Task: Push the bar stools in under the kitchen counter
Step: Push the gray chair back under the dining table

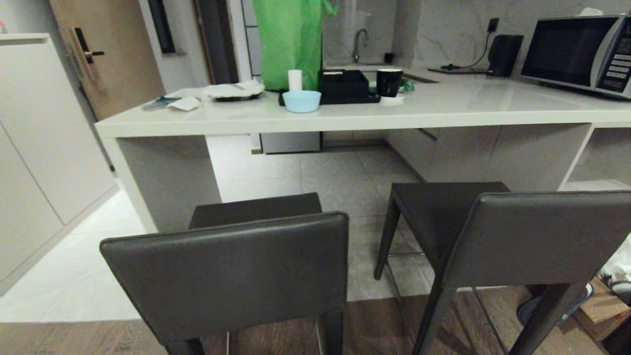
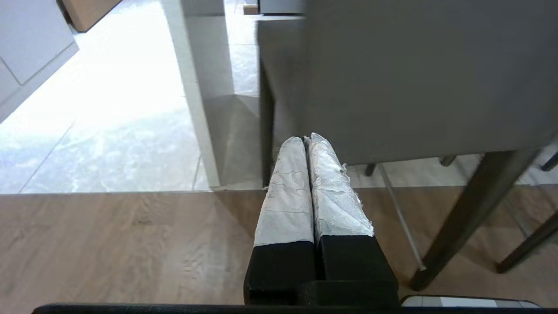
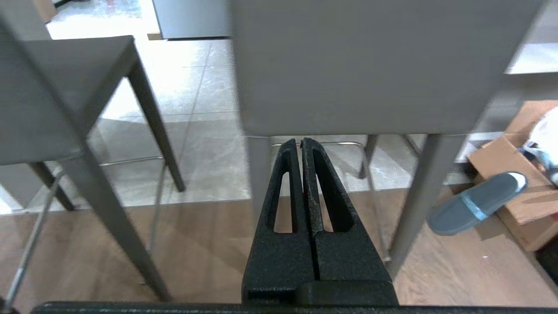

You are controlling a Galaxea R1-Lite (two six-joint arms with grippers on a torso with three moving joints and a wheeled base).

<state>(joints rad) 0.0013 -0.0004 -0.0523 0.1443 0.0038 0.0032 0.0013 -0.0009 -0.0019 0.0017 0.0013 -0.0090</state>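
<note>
microwave (image 1: 577, 52), blue bowl (image 1: 301, 101), black mug (image 1: 389, 82), slipper (image 3: 477, 203)

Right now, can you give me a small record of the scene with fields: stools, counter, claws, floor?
stools: left stool and right stool stand side by side, backrests toward the robot, not yet under the counter
counter: counter lies beyond the stools and holds a blue bowl, a black mug and a microwave
claws: left claw shut behind the left stool; right claw shut behind the right stool; both hold nothing
floor: slipper beside a cardboard box
</note>
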